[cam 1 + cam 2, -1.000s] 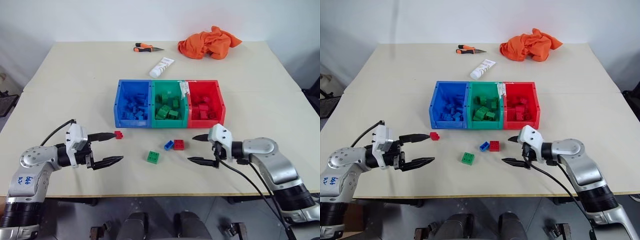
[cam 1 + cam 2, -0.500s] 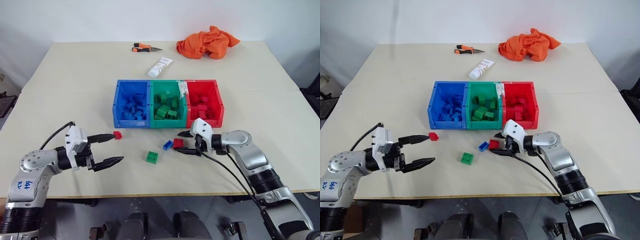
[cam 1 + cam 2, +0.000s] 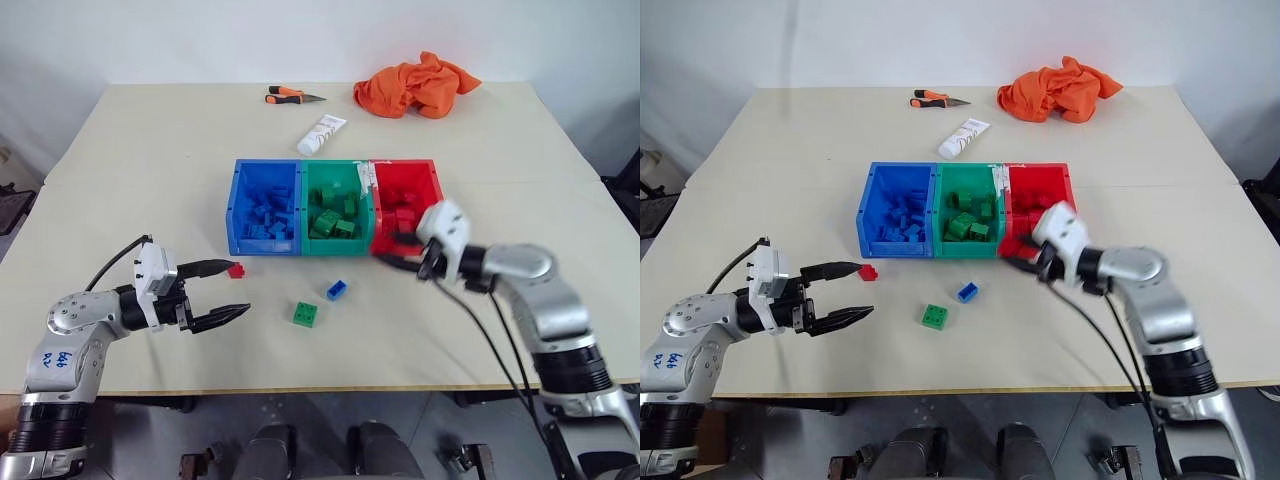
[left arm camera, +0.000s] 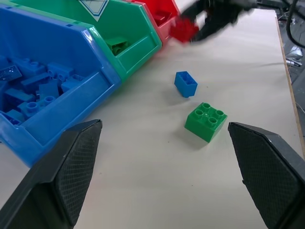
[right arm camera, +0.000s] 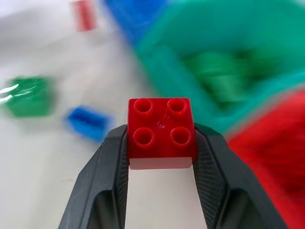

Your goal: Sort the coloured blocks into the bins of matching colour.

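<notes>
Jaws of the right gripper (image 5: 160,143) are now clamped on a red block (image 5: 161,133), one black finger on each side, studs facing the wrist camera. A second ago those jaws stood wide apart over the counter (image 3: 150,180), to the right of the loose red and blue blocks; half a second ago they were closing around the red one. Since then the arm has lifted, and the red block (image 3: 1012,246) now hangs off the counter at the front edge of the red bin (image 3: 1064,180), near where it joins the green bin (image 3: 966,176). The spot beside the small blue block (image 3: 337,290) where it lay is bare counter.

The left gripper (image 3: 222,292) has kept its place at the near left, jaws spread wide and holding nothing, with a small red block (image 3: 236,269) just off the tip of its upper finger, as before. The green block (image 3: 306,314) and the small blue block lie unmoved in front of the bins. The blue bin (image 3: 236,200) sits at the left end of the row, and all three bins hold blocks of their own colour.
</notes>
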Action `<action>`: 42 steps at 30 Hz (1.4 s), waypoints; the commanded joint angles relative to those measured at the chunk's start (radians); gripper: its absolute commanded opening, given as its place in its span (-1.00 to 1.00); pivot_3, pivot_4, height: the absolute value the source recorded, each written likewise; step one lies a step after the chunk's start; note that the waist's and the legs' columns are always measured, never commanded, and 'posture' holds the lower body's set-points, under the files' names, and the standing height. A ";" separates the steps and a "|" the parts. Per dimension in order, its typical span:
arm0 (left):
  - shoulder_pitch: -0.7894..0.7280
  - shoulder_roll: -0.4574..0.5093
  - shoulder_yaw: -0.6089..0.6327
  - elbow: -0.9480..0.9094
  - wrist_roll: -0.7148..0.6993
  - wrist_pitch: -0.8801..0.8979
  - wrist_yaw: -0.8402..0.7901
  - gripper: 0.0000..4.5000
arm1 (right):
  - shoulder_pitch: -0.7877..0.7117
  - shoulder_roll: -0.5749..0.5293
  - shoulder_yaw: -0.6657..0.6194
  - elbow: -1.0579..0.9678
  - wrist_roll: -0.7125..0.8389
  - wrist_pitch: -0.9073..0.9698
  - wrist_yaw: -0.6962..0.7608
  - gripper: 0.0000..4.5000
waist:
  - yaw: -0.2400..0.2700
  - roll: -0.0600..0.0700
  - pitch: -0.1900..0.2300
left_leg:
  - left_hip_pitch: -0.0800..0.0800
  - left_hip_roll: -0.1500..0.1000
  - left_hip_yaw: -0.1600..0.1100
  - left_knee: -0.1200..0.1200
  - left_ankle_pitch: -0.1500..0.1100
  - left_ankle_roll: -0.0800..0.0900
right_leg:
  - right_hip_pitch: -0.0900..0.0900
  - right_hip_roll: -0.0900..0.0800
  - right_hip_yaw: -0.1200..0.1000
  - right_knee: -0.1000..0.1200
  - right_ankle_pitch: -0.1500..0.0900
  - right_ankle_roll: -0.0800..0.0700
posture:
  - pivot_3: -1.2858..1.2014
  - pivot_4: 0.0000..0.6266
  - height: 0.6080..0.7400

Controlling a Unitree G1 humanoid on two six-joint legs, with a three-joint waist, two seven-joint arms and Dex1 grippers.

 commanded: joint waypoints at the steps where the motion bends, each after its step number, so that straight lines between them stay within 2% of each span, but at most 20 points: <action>1: -0.031 -0.009 -0.011 0.008 0.002 -0.023 -0.011 1.00 | -0.089 -0.033 -0.072 0.065 -0.015 -0.020 -0.072 -0.35 | -0.001 0.000 0.000 | 0.000 0.000 0.000 0.000 0.000 0.000 | 0.000 0.000 0.000 0.000 0.000 0.000 | 0.03 -0.52 1.00; 4: -0.054 -0.016 -0.028 0.031 0.011 -0.032 -0.020 1.00 | -0.177 -0.027 -0.052 0.225 -0.073 -0.091 -0.116 -0.35 | -0.005 0.000 0.000 | 0.000 0.001 0.000 -0.001 0.000 0.000 | 0.000 0.000 0.000 0.001 0.000 0.000 | 0.03 -0.52 1.00; 5: -0.061 -0.018 -0.032 0.038 0.014 -0.034 -0.023 1.00 | -0.198 -0.024 -0.043 0.270 -0.090 -0.119 -0.122 -0.02 | -0.006 0.000 0.000 | 0.000 0.000 0.000 -0.001 0.000 0.000 | -0.001 0.000 0.000 0.001 0.000 0.000 | 0.03 -0.52 1.00; 12: -0.084 -0.020 -0.038 0.060 0.017 -0.042 -0.029 1.00 | -0.214 -0.031 -0.025 0.288 -0.080 -0.177 -0.069 0.98 | -0.004 0.000 0.000 | 0.000 0.000 0.001 0.000 0.000 0.000 | -0.001 0.000 0.000 0.005 0.000 0.000 | 0.03 -0.52 1.00; 16: -0.083 -0.018 -0.036 0.061 0.016 -0.043 -0.033 1.00 | -0.134 -0.072 -0.044 0.159 -0.025 -0.145 0.006 0.98 | -0.002 0.000 0.000 | 0.000 0.001 0.000 0.000 0.000 0.000 | -0.001 0.000 -0.001 0.005 0.000 0.000 | 0.03 -0.52 1.00; 20: -0.081 -0.014 -0.033 0.062 0.016 -0.042 -0.039 1.00 | 0.054 -0.176 -0.077 -0.048 0.081 -0.071 0.136 0.98 | 0.008 0.000 0.000 | -0.001 0.000 -0.001 0.000 0.000 0.001 | 0.000 0.000 -0.001 0.003 0.000 0.000 | 0.03 -0.52 1.00; 23: -0.080 -0.006 -0.026 0.066 0.014 -0.041 -0.045 1.00 | 0.227 -0.267 -0.147 -0.160 0.142 -0.043 0.212 0.98 | 0.017 0.000 0.000 | -0.002 0.000 -0.001 0.000 -0.001 0.001 | 0.001 0.000 -0.001 0.001 0.000 0.000 | 0.03 -0.52 1.00; 30: -0.074 0.018 -0.008 0.070 0.009 -0.033 -0.066 1.00 | 0.530 -0.420 -0.283 -0.222 0.148 -0.057 0.311 0.98 | 0.023 0.000 0.000 | 0.000 0.001 0.000 0.001 -0.001 0.002 | 0.004 0.000 0.000 -0.005 0.000 0.000 | 0.03 -0.52 1.00; 33: -0.078 0.024 -0.009 0.072 0.011 -0.031 -0.065 1.00 | 0.503 -0.409 -0.227 -0.210 0.129 -0.077 0.293 0.98 | 0.015 0.000 0.000 | 0.001 0.001 0.001 0.001 -0.001 0.002 | 0.005 0.000 0.001 -0.006 0.000 0.000 | 0.03 -0.52 1.00; 38: -0.077 0.008 -0.019 0.041 0.009 -0.020 -0.049 1.00 | 0.318 -0.302 -0.035 -0.167 0.088 -0.091 0.269 0.98 | 0.000 0.000 0.000 | 0.002 0.001 0.001 0.001 -0.001 0.002 | 0.005 0.001 0.000 -0.004 0.000 0.000 | 0.03 -0.52 1.00; 42: -0.044 -0.005 -0.015 -0.009 -0.001 -0.005 -0.024 1.00 | 0.135 -0.179 0.129 -0.039 0.011 -0.152 0.290 0.98 | -0.001 0.000 0.000 | 0.001 0.001 0.001 0.001 -0.001 0.001 | 0.004 0.000 0.000 -0.004 0.000 0.000 | 0.03 -0.52 1.00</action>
